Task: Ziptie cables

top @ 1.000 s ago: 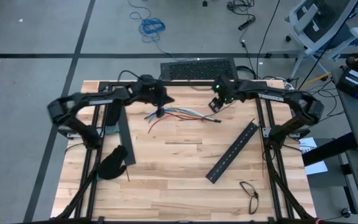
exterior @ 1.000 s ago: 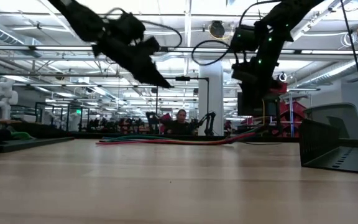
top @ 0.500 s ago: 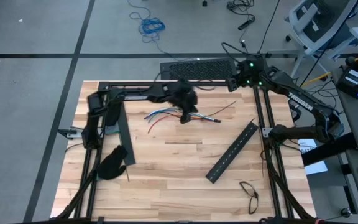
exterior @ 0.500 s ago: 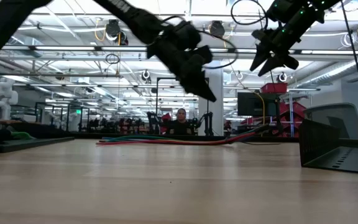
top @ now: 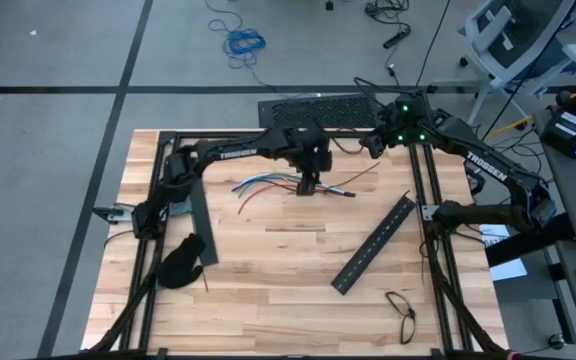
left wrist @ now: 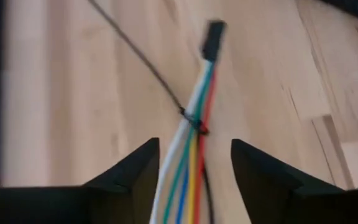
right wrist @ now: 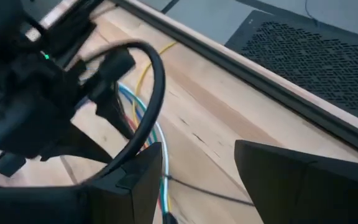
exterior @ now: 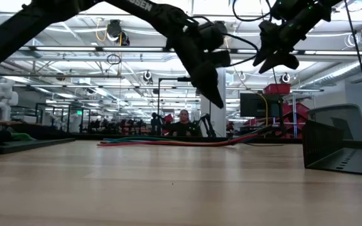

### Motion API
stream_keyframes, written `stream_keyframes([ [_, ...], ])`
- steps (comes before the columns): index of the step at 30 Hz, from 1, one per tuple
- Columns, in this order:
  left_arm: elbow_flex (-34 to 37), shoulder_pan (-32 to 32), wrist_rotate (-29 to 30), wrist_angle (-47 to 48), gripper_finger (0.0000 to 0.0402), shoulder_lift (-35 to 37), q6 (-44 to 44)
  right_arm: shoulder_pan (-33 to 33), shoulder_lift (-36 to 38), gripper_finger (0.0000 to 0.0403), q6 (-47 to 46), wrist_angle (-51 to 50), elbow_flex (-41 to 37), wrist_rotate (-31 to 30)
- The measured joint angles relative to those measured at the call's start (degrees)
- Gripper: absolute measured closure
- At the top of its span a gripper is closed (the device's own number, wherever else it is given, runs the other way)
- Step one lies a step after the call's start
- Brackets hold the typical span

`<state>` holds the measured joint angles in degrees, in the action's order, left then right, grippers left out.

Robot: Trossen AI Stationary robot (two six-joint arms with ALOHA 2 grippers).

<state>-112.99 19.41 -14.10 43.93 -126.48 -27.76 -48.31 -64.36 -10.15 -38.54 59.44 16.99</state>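
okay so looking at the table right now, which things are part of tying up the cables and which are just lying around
Part of the job: cables, the ziptie already cinched round them, left claw open above the bundle.

Just lying about: slotted black bar, black glove, eyeglasses. Right claw waits raised, open.

The left gripper (left wrist: 194, 171) hangs over the wooden bench (left wrist: 61, 106), its two dark fingers (left wrist: 132, 171) spread with a gap between them. The cables (left wrist: 191, 155), white, green, yellow, blue and red, run up through that gap toward a small black connector (left wrist: 212, 40). A thin dark ziptie (left wrist: 143, 59) cinches the bundle and trails off across the wood.
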Motion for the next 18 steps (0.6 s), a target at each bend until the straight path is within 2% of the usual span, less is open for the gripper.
stream_keyframes([
  [2, 0.0, -1.4, 1.7, 0.3, 0.019, -1.3, -2.1, 0.0, 0.2, 0.0206, 1.0, -0.9, 0.0, 0.3],
  [5, 0.0, -3.4, 8.4, -0.7, 0.018, -3.3, -3.6, -0.5, 0.3, 0.0206, 1.6, -1.9, 0.0, 1.5],
  [7, 0.0, -4.0, 10.0, -0.7, 0.0176, -4.7, -4.1, -0.5, 0.4, 0.0206, 1.7, -2.1, 0.0, 1.8],
  [10, 0.0, -4.2, 9.9, -0.7, 0.0175, -6.2, -4.0, -0.4, 0.4, 0.0206, 1.6, -2.5, 0.0, 3.3],
  [16, 0.0, -3.4, 9.4, -1.2, 0.0175, -6.9, 1.3, -0.4, 0.4, 0.0206, 1.0, -2.5, 0.0, 4.4],
  [18, 0.0, -2.6, 7.4, -1.2, 0.0175, -6.9, 2.3, -0.4, 0.4, 0.0206, 0.5, -2.5, 0.0, 4.4],
])
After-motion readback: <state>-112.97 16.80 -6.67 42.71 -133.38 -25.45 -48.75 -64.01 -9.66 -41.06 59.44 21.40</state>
